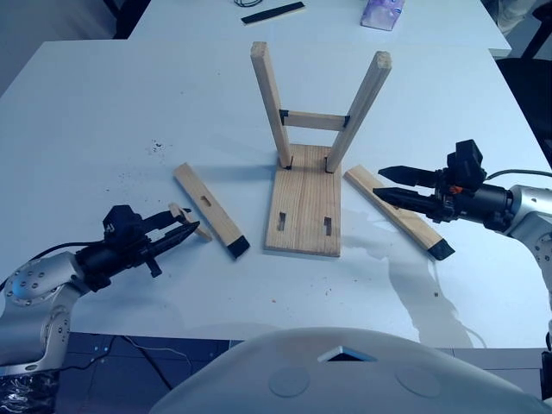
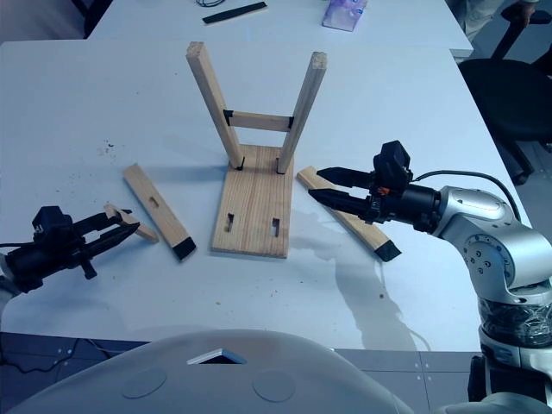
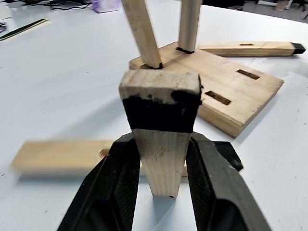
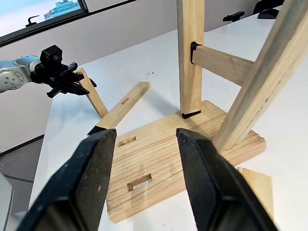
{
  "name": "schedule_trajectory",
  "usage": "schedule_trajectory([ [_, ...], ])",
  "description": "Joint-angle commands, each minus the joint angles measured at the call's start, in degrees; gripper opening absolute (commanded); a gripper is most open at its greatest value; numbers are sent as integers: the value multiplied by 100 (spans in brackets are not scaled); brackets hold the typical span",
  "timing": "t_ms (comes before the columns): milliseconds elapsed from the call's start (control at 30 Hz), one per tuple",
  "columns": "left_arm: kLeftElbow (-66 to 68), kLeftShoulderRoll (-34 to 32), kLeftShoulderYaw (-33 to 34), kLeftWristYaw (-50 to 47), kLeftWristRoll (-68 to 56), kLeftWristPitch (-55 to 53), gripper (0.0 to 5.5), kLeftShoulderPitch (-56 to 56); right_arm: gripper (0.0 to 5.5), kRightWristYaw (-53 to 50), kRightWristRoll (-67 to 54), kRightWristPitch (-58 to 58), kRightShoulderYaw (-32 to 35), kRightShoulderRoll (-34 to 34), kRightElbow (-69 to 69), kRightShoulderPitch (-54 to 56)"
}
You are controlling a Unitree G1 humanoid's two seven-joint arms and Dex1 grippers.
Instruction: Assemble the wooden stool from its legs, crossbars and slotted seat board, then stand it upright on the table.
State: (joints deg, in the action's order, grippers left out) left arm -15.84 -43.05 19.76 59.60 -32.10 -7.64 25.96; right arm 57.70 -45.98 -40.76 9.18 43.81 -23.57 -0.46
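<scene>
- Left gripper [image 1: 185, 228] clamps a short crossbar [image 3: 161, 110], beside a loose leg [image 1: 211, 210].
- Right gripper [image 1: 382, 183], parted and empty, hovers over a second leg [image 1: 407, 222].
- Board [image 1: 302, 220] lies between them, bearing two upright legs [image 1: 269, 95].
- Black strip [image 1: 272, 12] lies far behind.

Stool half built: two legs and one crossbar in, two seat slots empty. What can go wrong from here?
1. The left gripper clamps the short crossbar between two narrow fingers, so it may twist or slip when pressed into a joint.
2. The right gripper hangs open over a loose leg, close to the standing legs. A careless swing might lever them out of the seat board.
</scene>
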Motion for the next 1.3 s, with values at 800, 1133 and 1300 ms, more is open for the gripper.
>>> schedule_trajectory([
  [800, 359, 263, -173, -590, 380, -333, 131, -1056, 229, 84, 472, 314, -270, 100, 85, -21],
  [1133, 938, -8, -913, -782, 1514, -177, 131, -1078, 229, 89, 665, 411, -364, 77, 111, -75],
  [1300, 929, -32, -1207, -726, 1345, -405, 131, -1201, 229, 83, 794, 449, -517, 78, 151, -20],
])
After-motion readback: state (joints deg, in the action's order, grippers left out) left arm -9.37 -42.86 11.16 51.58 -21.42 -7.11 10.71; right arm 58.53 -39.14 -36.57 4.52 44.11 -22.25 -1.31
